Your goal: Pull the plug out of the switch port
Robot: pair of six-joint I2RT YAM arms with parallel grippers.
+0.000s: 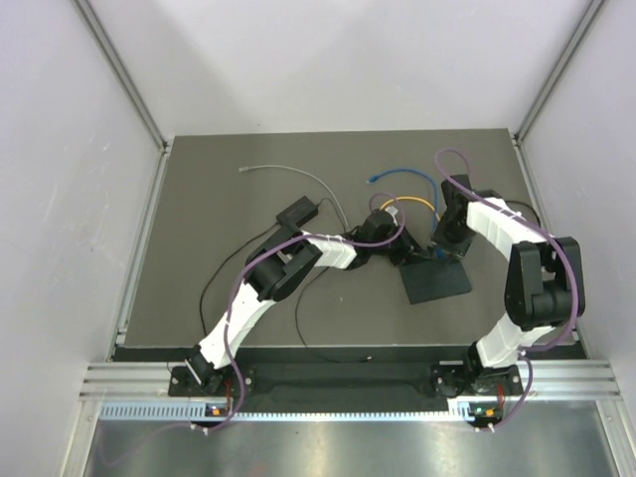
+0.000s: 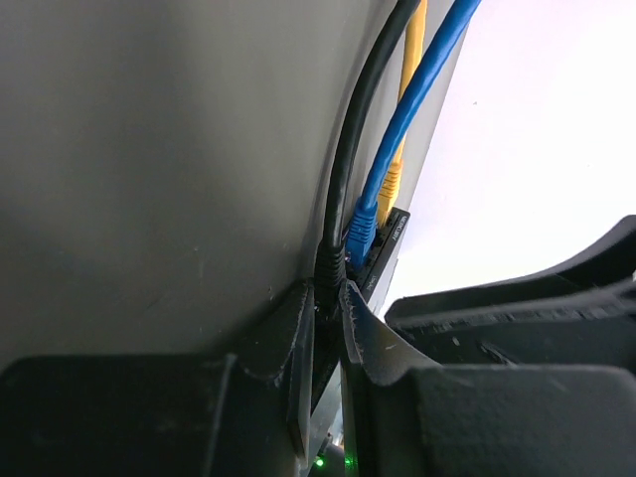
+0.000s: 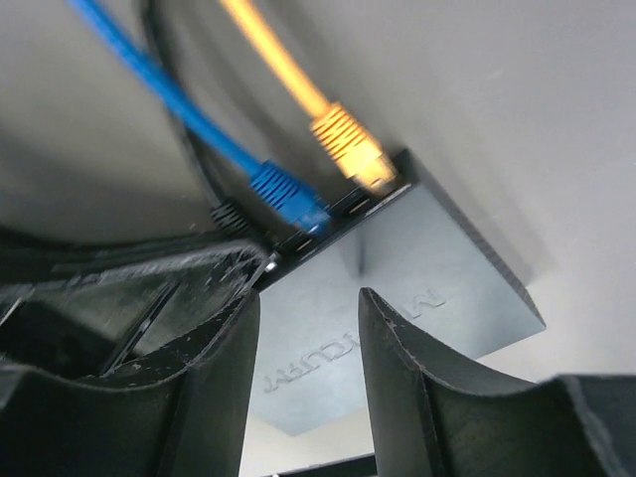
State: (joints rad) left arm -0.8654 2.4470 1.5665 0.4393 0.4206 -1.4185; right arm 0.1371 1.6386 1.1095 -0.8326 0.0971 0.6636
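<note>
The switch [image 1: 435, 282] is a flat black box lying right of centre on the mat. Three plugs stand along its port edge: yellow [image 3: 350, 149], blue [image 3: 288, 196] and a black ribbed one [image 3: 231, 217]. My left gripper [image 2: 328, 290] is shut on the black plug [image 2: 331, 266], right beside the blue plug [image 2: 360, 231] and the yellow one [image 2: 391, 179]. My right gripper [image 3: 310, 303] is open over the switch's lettered top face [image 3: 417, 268]; whether it touches is unclear. Seen from above, the left gripper [image 1: 383, 231] and the right gripper [image 1: 444, 248] meet at the switch's far edge.
A smaller black block [image 1: 296, 212] with a thin cord lies behind the left arm. A grey cable [image 1: 288, 171] and the loose end of a blue cable [image 1: 376, 179] lie further back, and a yellow cable [image 1: 417, 202] loops behind the switch. Metal frame posts edge the mat.
</note>
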